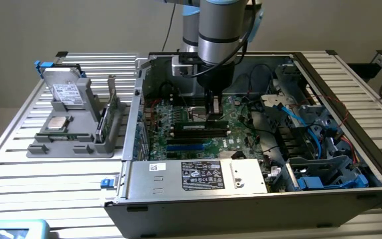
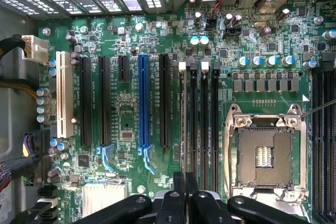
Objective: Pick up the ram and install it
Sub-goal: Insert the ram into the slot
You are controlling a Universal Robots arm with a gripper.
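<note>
1. Reaching down into the open PC case (image 1: 244, 211), the arm (image 1: 221, 30) puts its end effector (image 1: 212, 115) low over the motherboard (image 1: 177, 119), near the board's middle.
2. End effector state: fingers pinched together and, as best it reads, clenched on the top edge of the ram (image 1: 196, 125). A thin board needs only a narrow grip, so the near-closed look fits.
3. Ram location: standing on its long edge right at the black memory slots. The green stick runs along them toward the exterior view's left of the fingertips.
4. In the wrist view, the end effector (image 2: 185, 195) sits over the ram (image 2: 182, 124). It is seen edge-on as a thin line in the memory slot nearest the long card slots.
5. Why so straight: the stick has to match the slot's line. So the wrist is squared to the memory slots (image 2: 203, 124), which sit beside the empty CPU socket (image 2: 265, 156).
6. Seating: I cannot tell whether it is pushed fully home, as the slot latches are too small to judge.
7. The case lies on its side on the slatted counter (image 1: 18, 169), so the board faces up for a straight vertical push.
8. A grey parts holder (image 1: 45, 149) stands on the counter at the exterior view's left, well apart from the end effector. The upright green card (image 1: 115, 112) in it is not the ram.
</note>
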